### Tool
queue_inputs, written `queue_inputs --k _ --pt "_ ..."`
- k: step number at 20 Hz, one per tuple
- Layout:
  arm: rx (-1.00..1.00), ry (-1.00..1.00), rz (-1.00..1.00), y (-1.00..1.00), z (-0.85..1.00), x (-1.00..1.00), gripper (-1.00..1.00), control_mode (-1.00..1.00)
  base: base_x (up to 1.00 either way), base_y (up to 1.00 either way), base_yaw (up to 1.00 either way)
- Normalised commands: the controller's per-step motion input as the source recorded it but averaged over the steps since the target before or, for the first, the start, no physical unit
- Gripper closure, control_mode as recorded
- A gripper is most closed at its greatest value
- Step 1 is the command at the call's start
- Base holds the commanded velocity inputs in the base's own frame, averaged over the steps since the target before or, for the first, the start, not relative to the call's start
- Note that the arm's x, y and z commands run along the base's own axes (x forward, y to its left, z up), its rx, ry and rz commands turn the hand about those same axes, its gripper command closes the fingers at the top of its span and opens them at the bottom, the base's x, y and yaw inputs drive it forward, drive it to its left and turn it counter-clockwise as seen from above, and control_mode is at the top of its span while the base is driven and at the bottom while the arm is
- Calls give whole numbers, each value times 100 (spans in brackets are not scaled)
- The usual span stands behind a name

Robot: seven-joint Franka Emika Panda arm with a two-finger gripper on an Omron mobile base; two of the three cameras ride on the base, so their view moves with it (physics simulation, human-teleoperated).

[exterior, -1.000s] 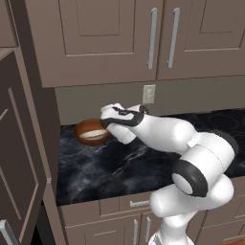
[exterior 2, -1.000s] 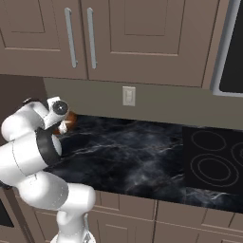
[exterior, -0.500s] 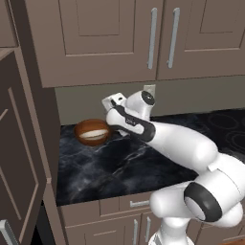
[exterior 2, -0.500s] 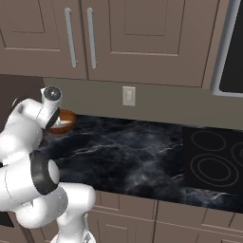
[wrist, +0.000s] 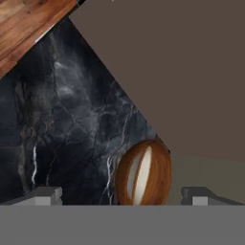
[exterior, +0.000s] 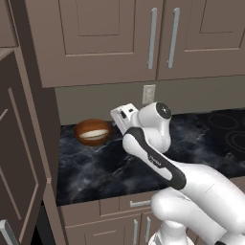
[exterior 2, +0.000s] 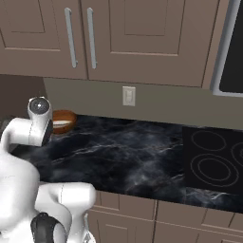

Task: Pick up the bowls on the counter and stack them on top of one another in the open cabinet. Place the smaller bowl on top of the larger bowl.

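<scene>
In the left base view we see the smaller bowl, cream inside and brown outside, at the counter's back left corner, left of the arm's hand.

In the right base view the bowl sits by the counter's back edge, just beyond the arm.

In the hand view the pincer is spread and empty, the bowl lying straight ahead between its tips, probably still some way off.
</scene>
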Motion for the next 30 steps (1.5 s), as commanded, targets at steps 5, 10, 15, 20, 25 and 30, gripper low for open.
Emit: queue_inputs --k 5,10,15,20,25,30 --pt "2 0 -3 -9 16 -37 -100 -100 0 0 0" --pt "0 1 1 0 0 16 -100 -100 0 0 0" --pt "5 10 8 -12 0 28 -100 -100 0 0 0" --pt "3 8 9 -17 0 9 -100 -100 0 0 0" --pt "-1 0 0 0 -2 3 -100 -100 0 0 0" --pt "-1 0 0 0 -13 16 -100 -100 0 0 0"
